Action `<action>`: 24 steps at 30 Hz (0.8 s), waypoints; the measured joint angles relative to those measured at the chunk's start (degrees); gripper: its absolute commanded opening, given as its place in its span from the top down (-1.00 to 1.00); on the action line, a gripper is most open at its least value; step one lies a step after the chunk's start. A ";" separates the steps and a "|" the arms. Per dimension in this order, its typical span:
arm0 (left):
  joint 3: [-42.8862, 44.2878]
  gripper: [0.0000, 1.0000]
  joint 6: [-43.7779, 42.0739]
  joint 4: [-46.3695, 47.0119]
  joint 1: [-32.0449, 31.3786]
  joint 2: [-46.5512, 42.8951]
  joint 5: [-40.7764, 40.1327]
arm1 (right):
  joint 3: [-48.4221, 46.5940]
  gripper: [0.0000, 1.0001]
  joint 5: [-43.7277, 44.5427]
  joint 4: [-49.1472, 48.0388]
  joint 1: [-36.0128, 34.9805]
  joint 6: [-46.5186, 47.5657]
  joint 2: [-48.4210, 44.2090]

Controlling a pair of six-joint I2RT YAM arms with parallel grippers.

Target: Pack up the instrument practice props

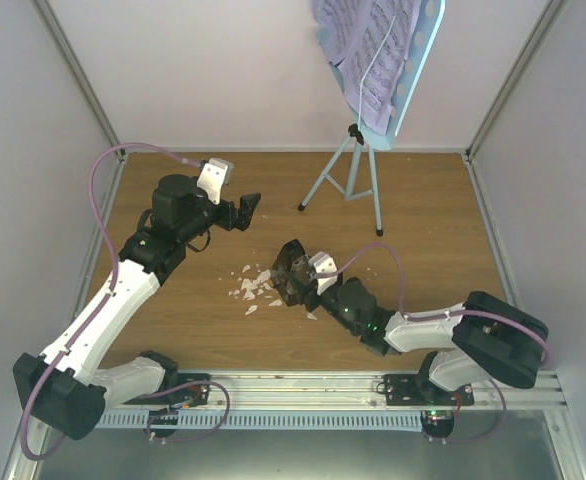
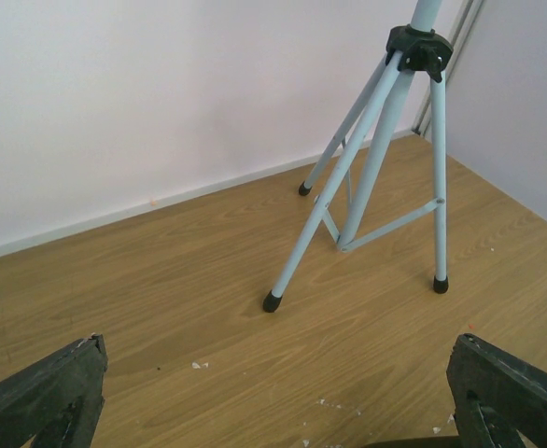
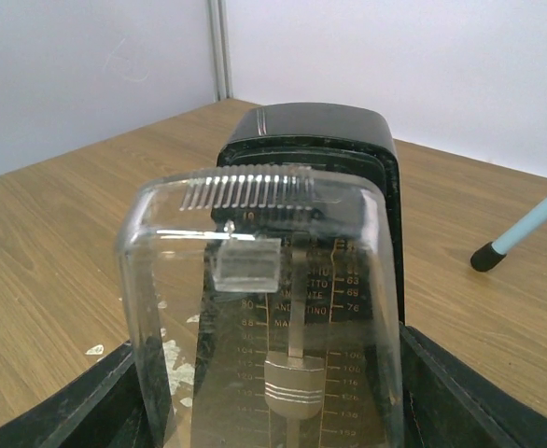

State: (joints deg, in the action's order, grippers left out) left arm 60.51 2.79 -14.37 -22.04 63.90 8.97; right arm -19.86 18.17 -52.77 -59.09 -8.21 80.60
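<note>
Right jaws clamp the metronome [image 3: 283,280], its scale reading 76 and 100; left jaws gape empty.

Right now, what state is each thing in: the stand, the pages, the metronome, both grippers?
music stand: upright, tripod legs spread on the table.
sheet-music pages: resting on the stand's desk.
metronome: clear cover on, gripped at its sides.
left gripper: open, empty.
right gripper: shut on the metronome.
white crumbs: scattered on the table.
</note>
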 measured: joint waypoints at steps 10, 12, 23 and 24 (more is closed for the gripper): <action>0.00 -0.98 -0.02 0.00 0.00 0.00 0.00 | -0.74 -0.09 0.72 0.48 -0.02 -0.02 0.59; 0.00 -0.98 -0.02 0.00 0.00 0.00 0.00 | -1.03 -0.09 0.94 0.92 -0.02 0.00 0.59; 0.00 -0.98 -0.02 0.00 0.00 0.00 0.00 | -1.70 -0.12 0.74 2.43 0.52 0.48 0.39; 0.00 -0.98 -0.02 0.00 0.00 0.00 0.00 | -1.73 -0.12 0.55 2.49 0.66 0.46 0.39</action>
State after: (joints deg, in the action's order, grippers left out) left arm 60.51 2.76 -14.37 -22.04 63.90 8.97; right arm -21.58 18.72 -50.28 -58.43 -7.75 80.99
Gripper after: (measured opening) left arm 0.990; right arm 0.626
